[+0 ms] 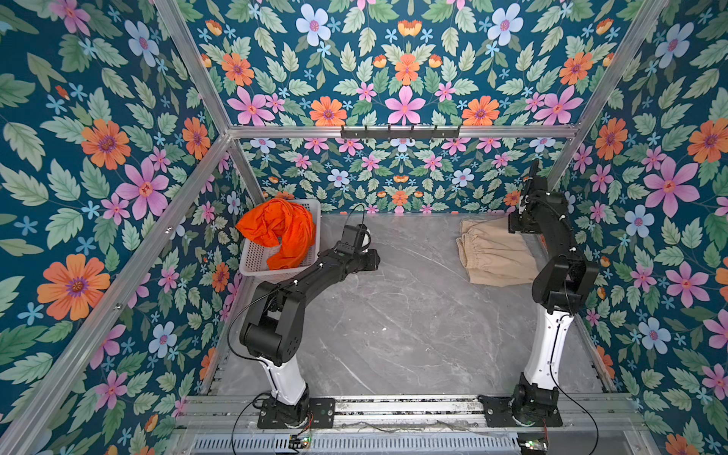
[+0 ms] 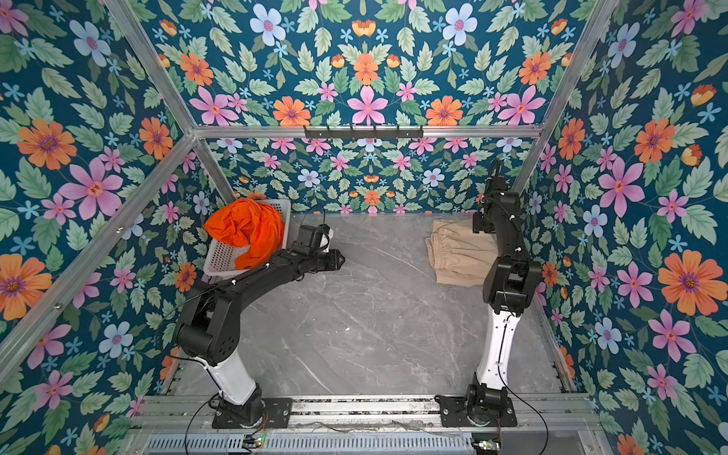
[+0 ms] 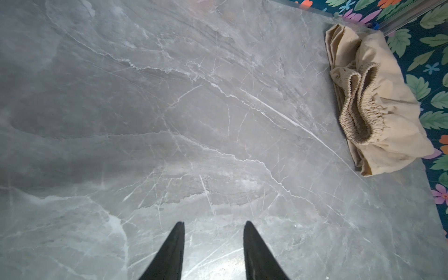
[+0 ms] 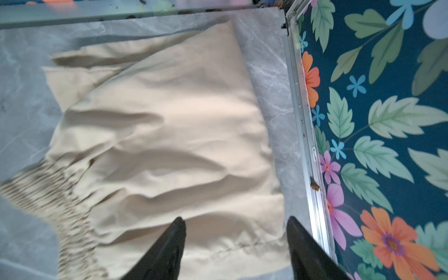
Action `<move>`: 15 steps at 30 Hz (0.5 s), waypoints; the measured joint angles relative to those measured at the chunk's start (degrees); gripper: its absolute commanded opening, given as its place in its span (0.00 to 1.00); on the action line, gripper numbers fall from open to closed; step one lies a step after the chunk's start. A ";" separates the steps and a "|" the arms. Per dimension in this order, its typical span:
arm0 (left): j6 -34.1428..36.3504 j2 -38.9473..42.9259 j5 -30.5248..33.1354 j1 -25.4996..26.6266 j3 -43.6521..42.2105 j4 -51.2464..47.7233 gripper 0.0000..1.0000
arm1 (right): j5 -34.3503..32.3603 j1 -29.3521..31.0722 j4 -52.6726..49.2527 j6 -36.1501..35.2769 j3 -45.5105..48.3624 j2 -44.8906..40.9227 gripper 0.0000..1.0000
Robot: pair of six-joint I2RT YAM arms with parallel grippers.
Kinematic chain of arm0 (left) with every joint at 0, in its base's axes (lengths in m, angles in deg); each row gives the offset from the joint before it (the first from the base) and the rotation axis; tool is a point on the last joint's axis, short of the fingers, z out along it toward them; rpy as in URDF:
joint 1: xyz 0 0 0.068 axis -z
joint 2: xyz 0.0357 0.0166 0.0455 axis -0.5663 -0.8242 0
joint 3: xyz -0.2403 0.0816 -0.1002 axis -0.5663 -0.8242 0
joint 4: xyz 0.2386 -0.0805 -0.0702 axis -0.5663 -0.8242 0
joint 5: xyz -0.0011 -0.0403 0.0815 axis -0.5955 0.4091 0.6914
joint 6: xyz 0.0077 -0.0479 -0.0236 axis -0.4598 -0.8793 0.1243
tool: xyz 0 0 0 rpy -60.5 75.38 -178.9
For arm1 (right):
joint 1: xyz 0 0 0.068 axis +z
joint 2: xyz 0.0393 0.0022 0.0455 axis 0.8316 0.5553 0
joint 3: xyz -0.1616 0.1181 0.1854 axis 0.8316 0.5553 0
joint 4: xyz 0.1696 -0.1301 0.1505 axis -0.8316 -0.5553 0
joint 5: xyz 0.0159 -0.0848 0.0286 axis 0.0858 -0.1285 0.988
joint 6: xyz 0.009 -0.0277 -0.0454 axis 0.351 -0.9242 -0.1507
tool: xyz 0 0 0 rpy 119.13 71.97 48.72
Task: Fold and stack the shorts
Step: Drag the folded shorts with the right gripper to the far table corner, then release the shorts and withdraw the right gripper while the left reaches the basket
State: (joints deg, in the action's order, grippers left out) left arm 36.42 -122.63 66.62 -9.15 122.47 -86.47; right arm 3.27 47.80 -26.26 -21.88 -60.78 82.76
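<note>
Beige shorts [image 1: 496, 252] folded, far right on table [image 1: 394, 315], by the right wall. Orange shorts [image 1: 277, 232] bunched in basket [image 1: 252, 264], far left. Right gripper [image 4: 236, 219] over beige shorts, fingers wide, gripping nothing. Left gripper [image 3: 213, 224] above bare table beside basket, fingers partly apart, empty.

We see a flat grey marble-patterned tabletop [image 1: 394, 323] carrying two things in both top views. A white perforated plastic basket [image 1: 255, 258] stands on one far corner of it. Well apart from the basket, across the width of the slab and about level with it, lie folded beige cloth shorts [image 1: 498, 256], flat on the stone in several layers. Their gathered elastic waistband [image 3: 358, 106] faces towards the basket. On the side away from the basket, a narrow strip of marble [image 4: 274, 101] shows beyond the cloth.
</note>
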 measured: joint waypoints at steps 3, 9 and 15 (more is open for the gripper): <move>-0.13 1.70 0.02 0.00 -1.22 0.15 0.43 | 3.06 2.36 5.55 2.27 13.09 -7.06 0.66; -0.52 3.96 0.48 0.00 -2.71 0.44 0.43 | 11.34 3.74 15.23 8.15 28.33 -9.42 0.65; -0.63 4.46 0.98 0.00 -3.17 0.44 0.43 | 14.73 3.78 20.33 11.34 25.77 -2.80 0.65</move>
State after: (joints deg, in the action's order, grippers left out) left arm 35.79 -118.17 67.60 -9.15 119.30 -86.04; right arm 18.00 51.58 -5.93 -10.54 -35.01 79.96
